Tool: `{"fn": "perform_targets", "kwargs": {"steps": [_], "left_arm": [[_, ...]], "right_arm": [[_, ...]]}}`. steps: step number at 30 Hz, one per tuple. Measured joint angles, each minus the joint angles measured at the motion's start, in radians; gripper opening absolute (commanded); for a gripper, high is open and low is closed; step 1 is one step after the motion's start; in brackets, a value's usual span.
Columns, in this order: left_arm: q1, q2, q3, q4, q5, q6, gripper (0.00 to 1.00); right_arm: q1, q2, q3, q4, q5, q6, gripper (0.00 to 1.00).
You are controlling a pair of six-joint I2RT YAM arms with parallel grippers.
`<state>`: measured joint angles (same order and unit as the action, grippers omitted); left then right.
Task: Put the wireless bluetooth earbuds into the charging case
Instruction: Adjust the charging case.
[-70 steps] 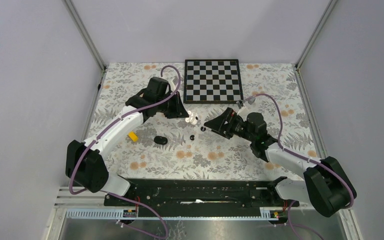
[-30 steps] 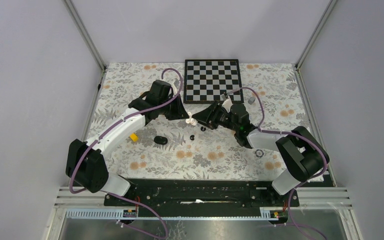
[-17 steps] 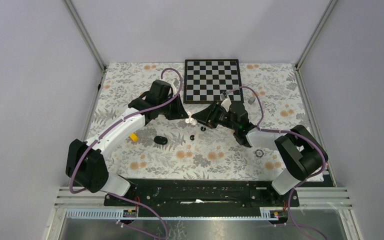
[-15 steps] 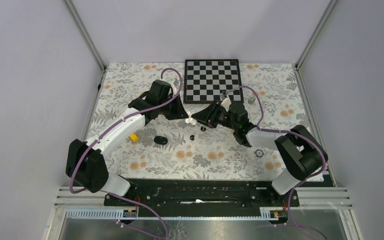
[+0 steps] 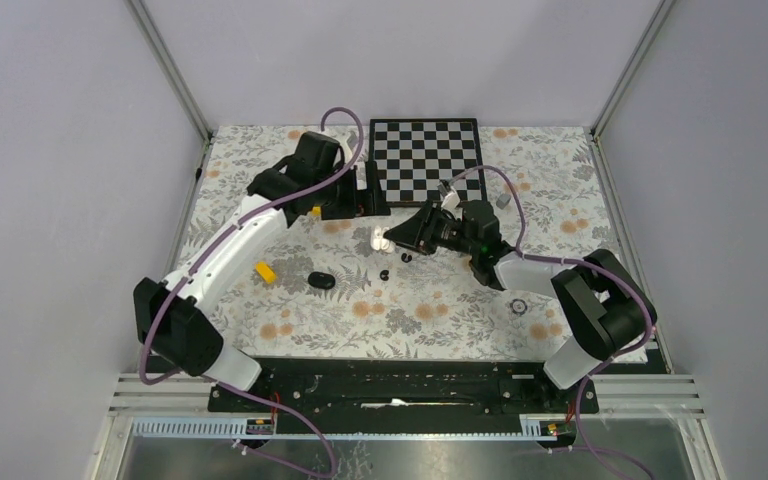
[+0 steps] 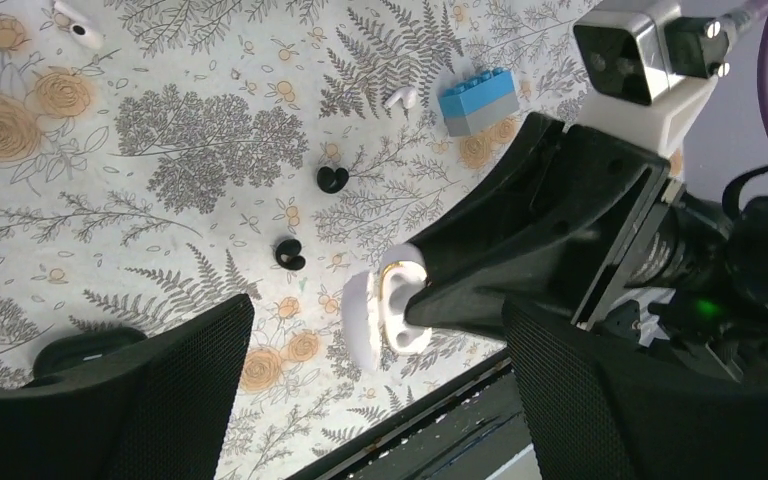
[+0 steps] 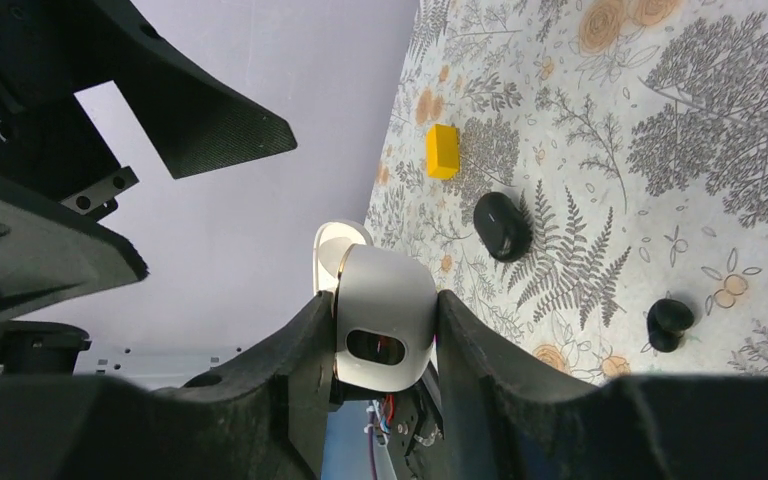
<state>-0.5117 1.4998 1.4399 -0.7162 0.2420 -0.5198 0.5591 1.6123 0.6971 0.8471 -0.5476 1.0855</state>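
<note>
1. The right gripper [image 5: 389, 240] is clamped on the open white case [image 6: 388, 308], held above mid-worktop.
2. The left gripper [image 5: 365, 196] hangs beside it, jaws spread wide and empty.
3. Two black buds [image 6: 332, 179] lie under the case, and a white bud [image 6: 400, 97] lies nearer the right edge.
4. No bud seems seated yet, so the likely next move is for the left gripper to pinch one bud precisely.

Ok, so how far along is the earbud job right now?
Early. Done: the white charging case is open and held up, clamped in the right gripper. In hand: only that case; the left gripper is open and empty. Left: one black earbud, a second black earbud and a white earbud lie loose on the floral table; none visibly seated.
</note>
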Motion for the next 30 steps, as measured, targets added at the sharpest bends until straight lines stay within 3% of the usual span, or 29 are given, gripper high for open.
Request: {"fn": "perform_targets", "kwargs": {"steps": [11,17,24,30], "left_arm": [[0.040,-0.123,-0.035,0.011,0.069,-0.039,0.99],[0.073,-0.217,-0.272,0.262,0.275,-0.147,0.99],[0.103,-0.205,-0.412,0.519,0.438,-0.306,0.99],[0.101,-0.197,-0.495,0.785,0.562,-0.440,0.99]], "right_arm": [[-0.163,-0.018,-0.035,0.082,-0.264,-0.028,0.00],[-0.198,-0.020,-0.073,0.277,-0.393,0.105,0.00],[-0.227,0.014,-0.088,0.560,-0.431,0.319,0.00],[-0.226,0.069,-0.088,0.611,-0.442,0.423,0.00]]}}
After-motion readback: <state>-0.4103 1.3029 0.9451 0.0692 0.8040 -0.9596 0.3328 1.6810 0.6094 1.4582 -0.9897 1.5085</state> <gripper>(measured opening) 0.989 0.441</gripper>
